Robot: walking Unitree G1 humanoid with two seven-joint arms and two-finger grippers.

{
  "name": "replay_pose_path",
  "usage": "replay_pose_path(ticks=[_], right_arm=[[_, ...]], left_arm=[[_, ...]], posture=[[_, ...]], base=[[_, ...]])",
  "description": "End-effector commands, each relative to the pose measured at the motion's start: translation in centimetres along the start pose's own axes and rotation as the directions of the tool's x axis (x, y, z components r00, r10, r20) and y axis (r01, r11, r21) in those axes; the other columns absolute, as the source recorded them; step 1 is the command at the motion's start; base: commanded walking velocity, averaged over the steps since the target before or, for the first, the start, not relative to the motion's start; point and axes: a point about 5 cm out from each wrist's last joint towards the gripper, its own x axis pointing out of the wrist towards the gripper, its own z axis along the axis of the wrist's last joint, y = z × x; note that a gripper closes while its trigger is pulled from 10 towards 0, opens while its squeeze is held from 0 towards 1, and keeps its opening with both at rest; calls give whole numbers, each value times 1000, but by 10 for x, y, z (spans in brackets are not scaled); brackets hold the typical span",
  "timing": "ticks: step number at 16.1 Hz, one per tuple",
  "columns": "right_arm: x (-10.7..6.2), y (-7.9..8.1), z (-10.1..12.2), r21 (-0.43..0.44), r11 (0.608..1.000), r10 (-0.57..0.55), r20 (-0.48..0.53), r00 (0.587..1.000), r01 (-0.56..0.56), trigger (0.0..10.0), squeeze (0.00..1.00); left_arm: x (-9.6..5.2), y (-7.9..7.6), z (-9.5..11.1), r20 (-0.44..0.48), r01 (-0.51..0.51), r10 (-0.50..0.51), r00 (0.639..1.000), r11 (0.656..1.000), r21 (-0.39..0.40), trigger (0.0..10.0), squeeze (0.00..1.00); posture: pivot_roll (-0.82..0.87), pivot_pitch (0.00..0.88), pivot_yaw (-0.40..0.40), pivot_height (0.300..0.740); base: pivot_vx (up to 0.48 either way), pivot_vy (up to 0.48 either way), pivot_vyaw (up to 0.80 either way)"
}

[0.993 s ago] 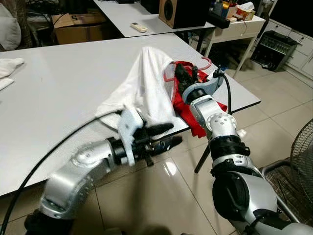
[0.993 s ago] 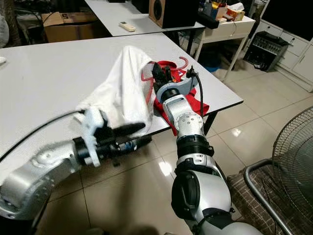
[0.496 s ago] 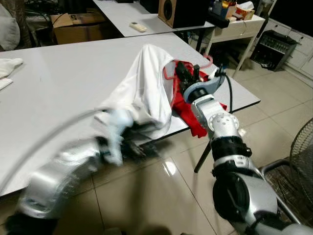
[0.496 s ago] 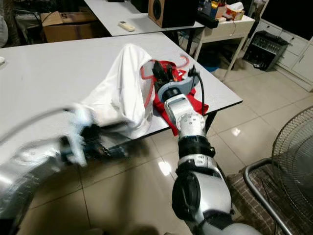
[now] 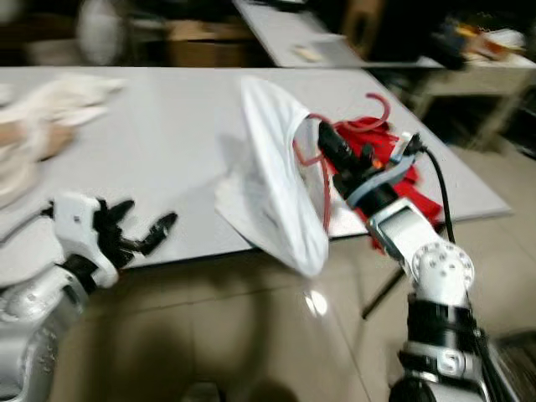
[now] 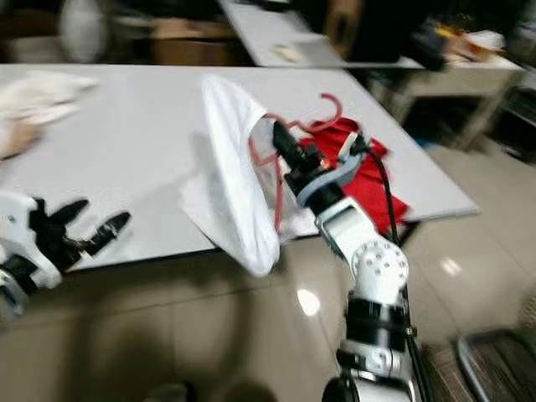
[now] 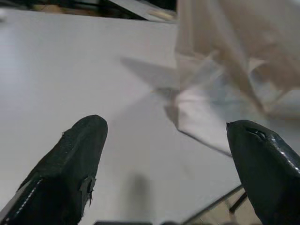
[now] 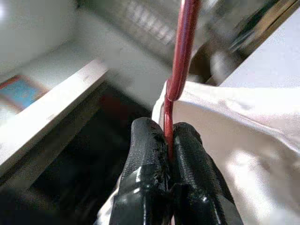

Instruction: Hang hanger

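One red hanger (image 5: 322,159) was pinched between the closed fingers of the right tool (image 8: 168,140), lifted above the tabletop (image 5: 159,126). One white garment (image 5: 272,184) hung on it, just beside that tool. One red cloth (image 5: 394,163) lay beneath. The left tool (image 5: 134,230) stood wide and empty, well apart.

Right gripper (image 8: 168,136) was extended forward, fingers pressed together. Left gripper (image 7: 164,154) was held low, fingers spread wide apart.
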Motion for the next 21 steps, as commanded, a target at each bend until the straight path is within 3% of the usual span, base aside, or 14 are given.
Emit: replay_pose_path(ticks=[1, 5, 6, 8, 12, 13, 15, 17, 21], right_arm=[[-2, 6, -6, 11, 999, 36, -33, 999, -35, 10000, 0], [-16, 8, -14, 23, 1000, 13, -65, 998, -11, 10000, 0], [-21, 11, -12, 0, 1000, 12, -55, 998, -12, 10000, 0], [-25, 11, -12, -32, 999, 2, -68, 998, -4, 10000, 0], [-47, -1, -20, -97, 989, -123, -104, 987, 113, 10000, 0], [-49, 0, -18, -95, 989, -126, -94, 988, 117, 10000, 0], [-58, -3, -14, -84, 983, -167, -64, 984, 161, 10000, 0], [-68, -2, -16, -103, 980, -178, -77, 981, 170, 10000, 0], [-71, -4, -18, -107, 978, -189, -79, 979, 180, 10000, 0]], left_arm=[[6, -13, -2, 8, 36, -36, 999, 999, 0, 10000, 690], [14, -31, -13, -4, 32, -32, 999, 999, 23, 10000, 667], [13, -36, -18, -19, 38, -37, 999, 998, 49, 10000, 647], [13, -38, -22, -25, 25, -24, 999, 999, 28, 10000, 639], [18, -50, -30, -50, 58, -56, 997, 998, 32, 10000, 608], [20, -52, -30, -53, 65, -62, 997, 997, 45, 10000, 592], [23, -55, -33, -63, 44, -40, 997, 997, 59, 10000, 463], [20, -64, -35, -69, 78, -75, 995, 996, 44, 10000, 431], [24, -66, -35, -67, 94, -90, 994, 994, 60, 10000, 424]], posture=[[7, 0, -86, 740], [15, 0, -102, 740], [14, 0, -105, 740], [4, 0, -94, 740], [-5, 0, -82, 740], [-6, 0, -79, 740], [-28, 0, -94, 740], [-37, 0, -97, 740], [-32, 0, -78, 740]], base=[[0, 0, 781], [0, 0, 784], [0, 0, 788], [0, 0, 788], [0, 0, 786], [0, 0, 788], [0, 0, 788], [0, 0, 788], [0, 0, 788]])
